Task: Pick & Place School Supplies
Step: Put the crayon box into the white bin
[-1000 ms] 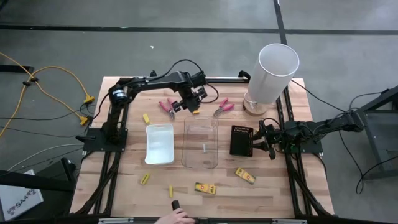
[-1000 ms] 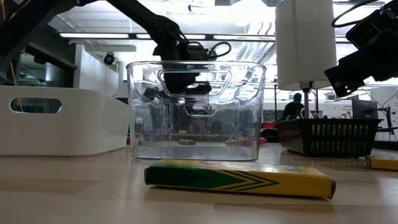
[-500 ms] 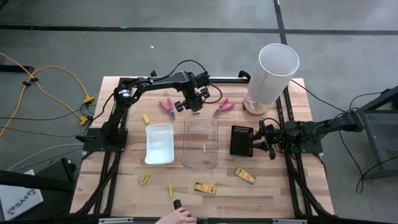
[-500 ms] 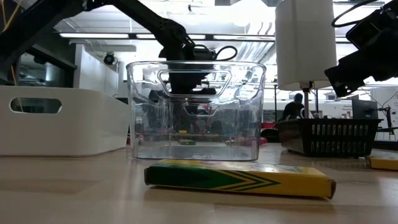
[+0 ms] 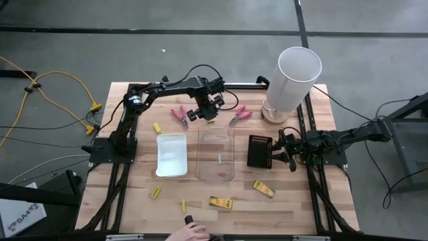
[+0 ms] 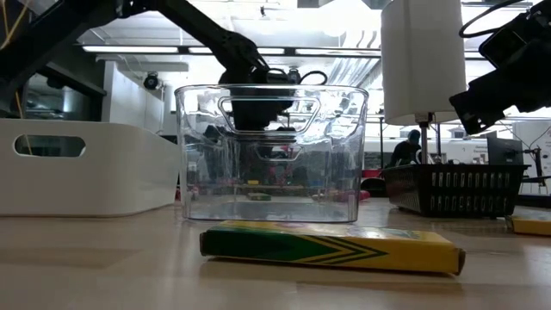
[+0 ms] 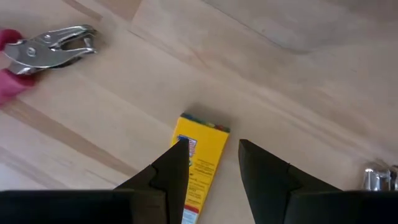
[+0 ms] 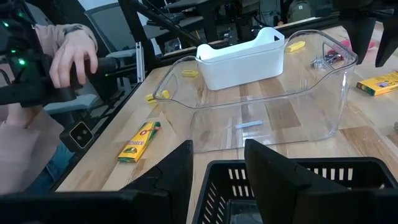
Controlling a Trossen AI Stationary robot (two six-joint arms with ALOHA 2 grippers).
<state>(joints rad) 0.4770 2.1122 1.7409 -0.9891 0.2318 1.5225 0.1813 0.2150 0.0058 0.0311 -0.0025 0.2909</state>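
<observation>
A small yellow box [image 7: 203, 163] lies flat on the wooden table [image 5: 134, 181] near its far edge, just beyond the clear tray [image 5: 216, 154]. My left gripper [image 7: 212, 146] [image 5: 209, 112] points down over it, open, one finger on either side of its near end; I cannot tell whether they touch it. Pink-handled pliers lie to either side: one [image 5: 179, 115] [image 7: 50, 45] toward the table's left, one [image 5: 239, 115] toward its right. Other yellow boxes and sticks [image 5: 221, 201] [image 5: 263, 189] [image 5: 155, 193] lie near the front edge. My right gripper [image 5: 277, 152] [image 8: 214, 163] waits open over the black basket [image 5: 259, 150].
A white tray [image 5: 171, 154] stands left of the clear tray. A tall white cylinder [image 5: 294, 80] stands at the far right corner. A small yellow piece [image 5: 157, 127] lies just beyond the white tray. A person's hand [image 5: 190, 232] [image 8: 68, 56] holds a device at the near edge.
My left gripper has come down a little over the yellow box. The gap between its fingers is the same.
</observation>
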